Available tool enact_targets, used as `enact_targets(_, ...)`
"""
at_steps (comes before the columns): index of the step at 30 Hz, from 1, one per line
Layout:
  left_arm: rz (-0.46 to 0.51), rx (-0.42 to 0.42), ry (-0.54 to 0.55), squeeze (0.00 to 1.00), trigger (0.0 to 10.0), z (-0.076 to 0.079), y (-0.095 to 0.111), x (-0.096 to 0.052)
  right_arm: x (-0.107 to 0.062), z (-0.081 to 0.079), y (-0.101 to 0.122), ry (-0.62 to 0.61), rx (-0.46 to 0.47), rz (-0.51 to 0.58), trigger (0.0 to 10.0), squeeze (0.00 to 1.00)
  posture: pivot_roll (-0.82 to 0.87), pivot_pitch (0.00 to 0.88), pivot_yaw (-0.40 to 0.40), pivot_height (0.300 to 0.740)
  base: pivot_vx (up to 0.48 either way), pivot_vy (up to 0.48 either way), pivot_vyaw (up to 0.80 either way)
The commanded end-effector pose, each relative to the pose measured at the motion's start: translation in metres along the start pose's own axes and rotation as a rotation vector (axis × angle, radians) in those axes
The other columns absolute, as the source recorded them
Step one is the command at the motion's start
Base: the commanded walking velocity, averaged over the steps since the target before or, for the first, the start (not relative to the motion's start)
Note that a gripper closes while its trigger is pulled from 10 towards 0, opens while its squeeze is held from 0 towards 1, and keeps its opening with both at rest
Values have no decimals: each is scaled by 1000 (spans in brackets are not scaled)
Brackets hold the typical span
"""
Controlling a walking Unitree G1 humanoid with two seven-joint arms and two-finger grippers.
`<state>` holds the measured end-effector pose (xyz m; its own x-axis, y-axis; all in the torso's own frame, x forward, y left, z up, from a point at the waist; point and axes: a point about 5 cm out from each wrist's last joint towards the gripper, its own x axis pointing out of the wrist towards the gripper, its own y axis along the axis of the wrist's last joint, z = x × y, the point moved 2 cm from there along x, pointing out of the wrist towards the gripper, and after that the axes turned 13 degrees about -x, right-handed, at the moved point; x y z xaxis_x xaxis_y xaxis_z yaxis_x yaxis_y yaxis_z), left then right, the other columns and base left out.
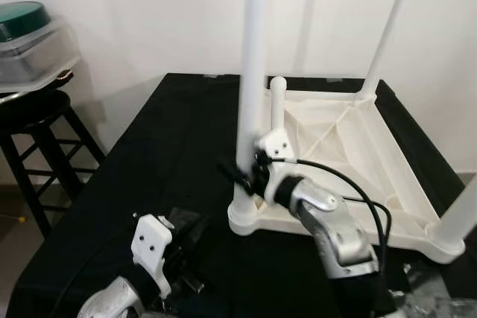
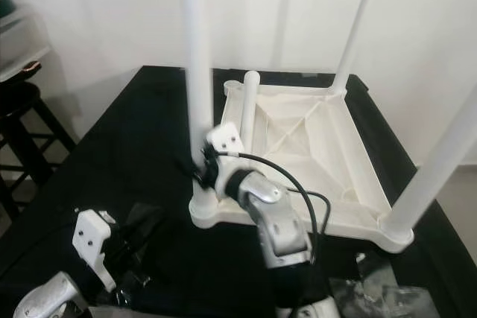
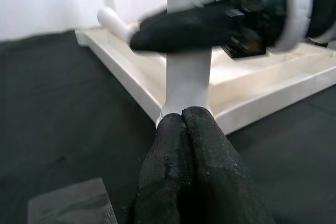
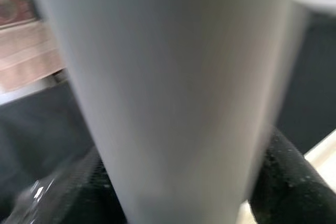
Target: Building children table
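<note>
Upturned white tabletop point(image 1: 350, 147) lay centre-right on the black cloth point(image 1: 164, 154). Right gripper point(image 1: 250, 173) clamped the near-left leg point(image 1: 252, 72) low down; left gripper point(image 3: 184, 129), fingers pressed together and empty, waited below. A sideways pull could probably tilt the leg in its socket.

The black desk point(image 1: 149, 154) lies open on the robot's left of the upturned white tabletop point(image 1: 350, 147), with room to pass there. The near-left leg point(image 1: 252, 72) stands upright at the tabletop's near corner, and the right gripper point(image 1: 240, 173) is clamped round its lower part, blocking that corner. A loose leg lies just behind it. Two more legs point(image 1: 387, 27) rise at the far and right corners. Between the legs, the ribbed underside is open from above. A stool point(image 1: 37, 124) stands off the desk's left edge.
</note>
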<state>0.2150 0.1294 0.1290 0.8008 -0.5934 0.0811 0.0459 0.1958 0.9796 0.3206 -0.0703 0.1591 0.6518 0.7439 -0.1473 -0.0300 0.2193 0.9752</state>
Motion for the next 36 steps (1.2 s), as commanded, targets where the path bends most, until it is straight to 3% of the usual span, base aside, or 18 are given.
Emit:
enact_targets(1,-17,0,8,0,0,-2,-3,-1,-2,0,13,90,-7,59,10000,1000,-16,29,-7,740,0,0,0)
enact_targets(6,-17,-1,5,0,0,-2,-4,0,-7,9,26,262,-113,137,10000,1000,-5,25,-12,740,0,0,0)
enact_targets(7,-17,-1,3,0,0,-2,-4,0,-9,11,27,319,-132,140,10000,0,-3,21,-13,740,0,0,0)
enact_targets(11,-18,2,0,0,0,-1,-5,2,-13,29,32,515,-203,103,10000,0,5,13,-19,740,0,0,0)
enact_targets(15,-20,3,-1,0,0,0,-6,2,-9,44,38,524,-188,112,10000,0,14,11,-20,740,0,0,0)
enact_targets(19,-21,3,-1,0,0,0,-6,2,-8,47,39,530,-178,116,10000,0,16,11,-21,740,0,0,0)
enact_targets(20,-22,3,1,0,0,0,-6,2,-7,49,40,532,-167,117,863,0,17,11,-21,740,0,0,0)
enact_targets(21,-23,3,2,0,0,0,-6,2,-7,49,40,553,-153,125,0,0,21,11,-22,740,0,0,0)
enact_targets(31,-26,6,5,0,0,0,-7,0,-10,47,31,550,-149,121,0,0,24,13,-28,740,0,0,0)
enact_targets(36,-27,5,2,0,0,1,-6,-1,-13,46,15,378,-160,78,0,0,16,18,-24,740,0,0,0)
